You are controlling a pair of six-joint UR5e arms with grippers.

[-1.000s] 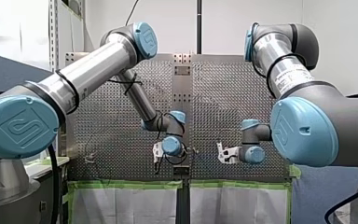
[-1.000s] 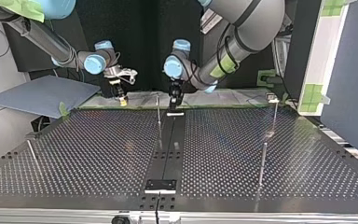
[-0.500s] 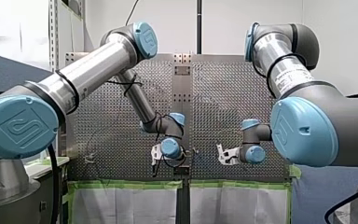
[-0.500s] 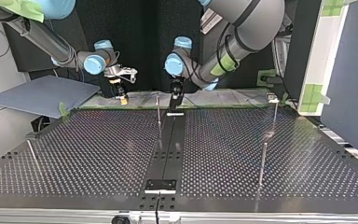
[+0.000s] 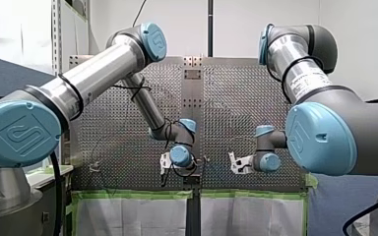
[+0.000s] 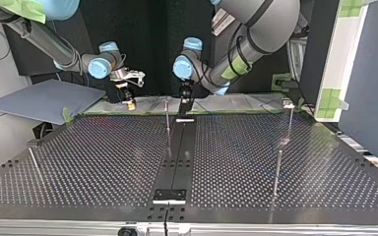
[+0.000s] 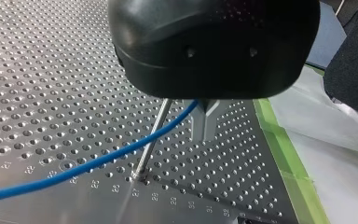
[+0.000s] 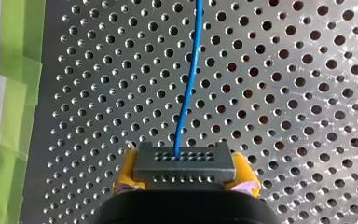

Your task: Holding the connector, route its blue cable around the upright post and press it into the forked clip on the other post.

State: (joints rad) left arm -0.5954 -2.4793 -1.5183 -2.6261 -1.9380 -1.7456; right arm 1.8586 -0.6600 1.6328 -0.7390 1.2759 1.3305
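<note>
Blue marks the one cable, which leaves a single grey connector whose face carries two rows of small holes. The robot's right gripper is clamped on that connector, a yellow pad at each side (two pads in all), and holds it above the perforated table near a strip of green tape. In the top view this gripper hangs at the table's far edge, left of the middle, while the left gripper hangs just right of a thin middle post. Four posts stand on the table there: that one, a far post and a near post at the view's right, and a fourth post at its left. The far post bears a small pale piece on top, too small to tell its shape. Seen from the left wrist, the cable crosses the middle post on the camera's side and runs up between the left gripper's two metal fingers, whose tips meet past it: that claw is closed around the cable.
</note>
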